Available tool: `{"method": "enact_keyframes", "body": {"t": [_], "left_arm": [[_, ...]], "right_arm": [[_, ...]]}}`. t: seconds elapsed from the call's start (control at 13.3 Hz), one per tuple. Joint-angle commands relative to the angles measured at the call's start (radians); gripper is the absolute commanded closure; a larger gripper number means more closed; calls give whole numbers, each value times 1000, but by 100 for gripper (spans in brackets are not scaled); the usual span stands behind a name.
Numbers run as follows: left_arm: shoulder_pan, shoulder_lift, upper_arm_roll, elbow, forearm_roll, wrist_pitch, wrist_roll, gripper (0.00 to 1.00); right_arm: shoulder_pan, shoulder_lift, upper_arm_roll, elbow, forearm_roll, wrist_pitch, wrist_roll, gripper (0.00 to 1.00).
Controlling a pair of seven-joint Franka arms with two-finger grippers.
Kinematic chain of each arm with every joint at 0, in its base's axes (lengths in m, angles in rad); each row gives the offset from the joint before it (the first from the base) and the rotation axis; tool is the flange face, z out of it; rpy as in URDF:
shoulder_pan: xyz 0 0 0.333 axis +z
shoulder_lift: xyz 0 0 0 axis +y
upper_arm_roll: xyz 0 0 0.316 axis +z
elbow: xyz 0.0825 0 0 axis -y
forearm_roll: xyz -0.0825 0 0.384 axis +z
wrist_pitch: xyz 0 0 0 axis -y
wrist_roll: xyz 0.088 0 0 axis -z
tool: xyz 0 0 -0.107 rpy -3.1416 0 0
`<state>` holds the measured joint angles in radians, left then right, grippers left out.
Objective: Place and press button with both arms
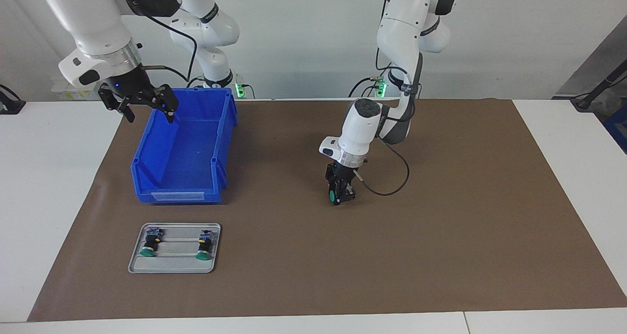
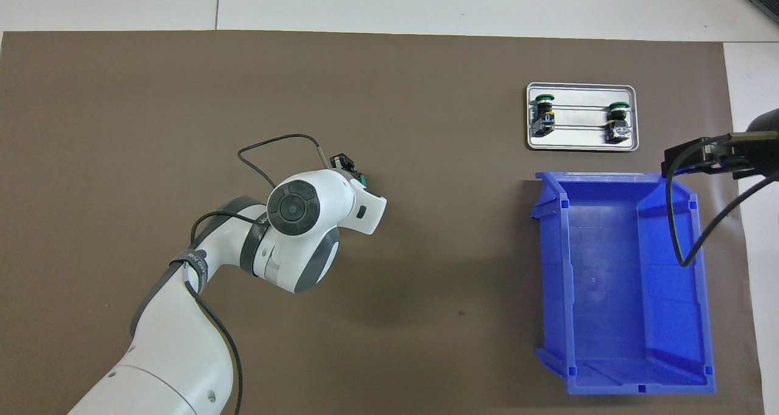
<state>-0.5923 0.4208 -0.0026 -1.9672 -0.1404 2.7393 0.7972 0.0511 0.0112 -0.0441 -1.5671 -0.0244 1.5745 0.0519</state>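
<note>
A button (image 1: pixel 333 196) with a green cap sits between the fingers of my left gripper (image 1: pixel 341 195), which is shut on it low over the middle of the brown mat. The cap is turned toward the right arm's end of the table. From overhead the wrist hides most of the left gripper (image 2: pixel 349 165), and only a sliver of the button's green cap (image 2: pixel 362 178) shows. My right gripper (image 1: pixel 146 109) hangs open and holds nothing, over the rim of the blue bin (image 1: pixel 182 163) at its end nearest the tray. Only its edge (image 2: pixel 700 157) shows overhead.
A small grey tray (image 1: pixel 171 268) lies farther from the robots than the bin and carries two more green-capped buttons (image 1: pixel 149 246) (image 1: pixel 203 246); overhead the tray (image 2: pixel 581 142) sits just past the bin (image 2: pixel 621 281). The brown mat (image 1: pixel 441 236) covers the table's middle.
</note>
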Motion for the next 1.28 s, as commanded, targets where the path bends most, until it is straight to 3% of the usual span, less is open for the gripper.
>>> {"method": "enact_keyframes", "body": {"t": [0.0, 0.23, 0.38, 0.53, 0.83, 1.2], "left_arm": [[38, 3, 0, 43, -18, -19, 23, 62], [94, -5, -17, 114, -19, -137, 33, 63], [135, -17, -22, 216, -25, -357, 71, 63], [173, -49, -19, 267, -121, -496, 163, 63], [270, -120, -17, 251, -237, -618, 324, 63], [359, -175, -10, 130, -488, -609, 566, 67]], "right_arm": [[-5, -19, 4, -21, 4, 4, 6, 0], [-5, -19, 4, -21, 4, 4, 6, 0], [-5, -19, 4, -22, 4, 4, 6, 0], [-5, -19, 4, -22, 4, 4, 6, 0], [-5, -19, 4, -22, 4, 4, 6, 0], [-5, -19, 6, -22, 4, 4, 6, 0]]}}
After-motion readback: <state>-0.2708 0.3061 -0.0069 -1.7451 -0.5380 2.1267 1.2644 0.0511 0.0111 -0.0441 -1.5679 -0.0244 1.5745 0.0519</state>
